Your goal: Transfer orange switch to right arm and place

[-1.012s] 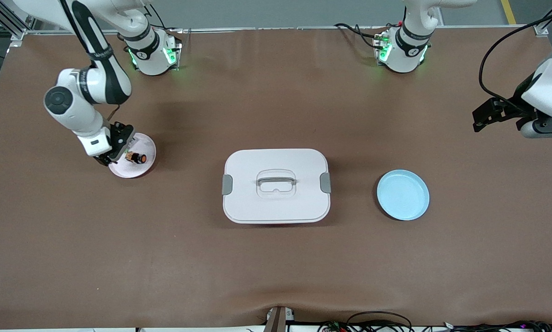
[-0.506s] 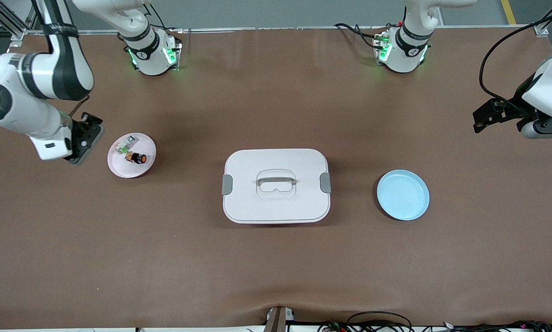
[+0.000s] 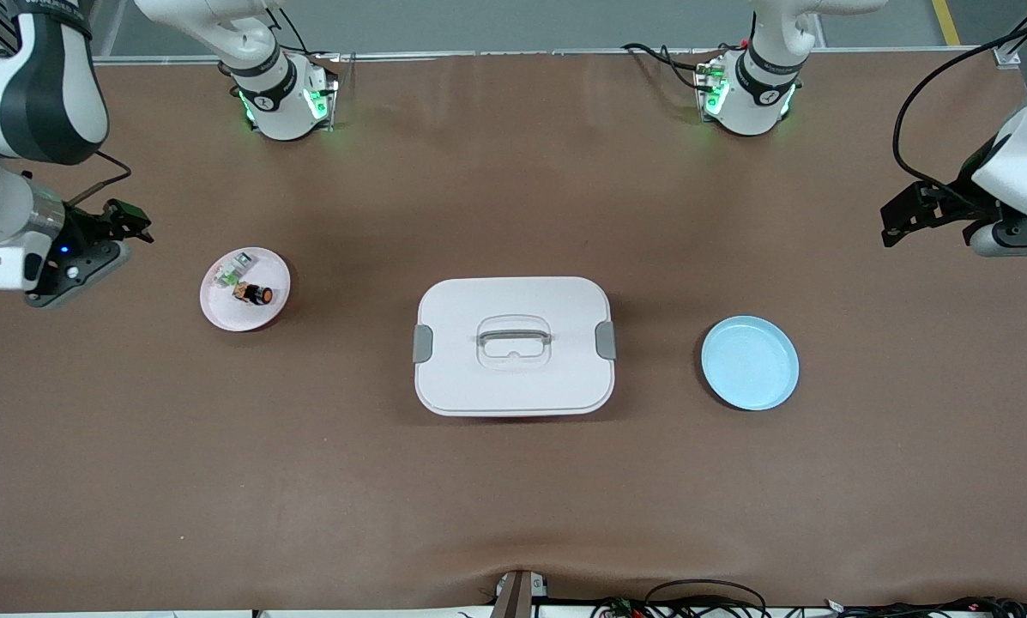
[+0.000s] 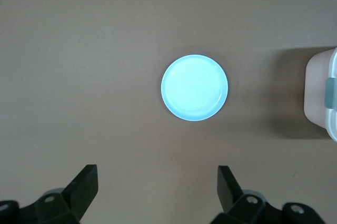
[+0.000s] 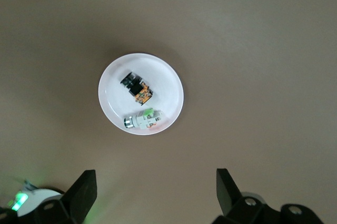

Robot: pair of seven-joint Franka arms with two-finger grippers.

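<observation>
**Switch resting on the pink plate, both grippers empty**

Front view: the orange switch [image 3: 256,293] lay on the pink plate [image 3: 225,319] beside a clear-grey part [image 3: 231,273], toward the right arm's end.

Left wrist view: the left gripper [image 4: 156,191] hung spread open, empty, above the blue plate [image 4: 195,88].

Right wrist view: the right gripper [image 5: 155,192] was released, fingers wide apart, above the plate.

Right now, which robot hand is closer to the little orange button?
The right gripper. It hangs open beside the pink plate that holds the orange switch. The left gripper waits open at the table's other end, past the blue plate.
</observation>
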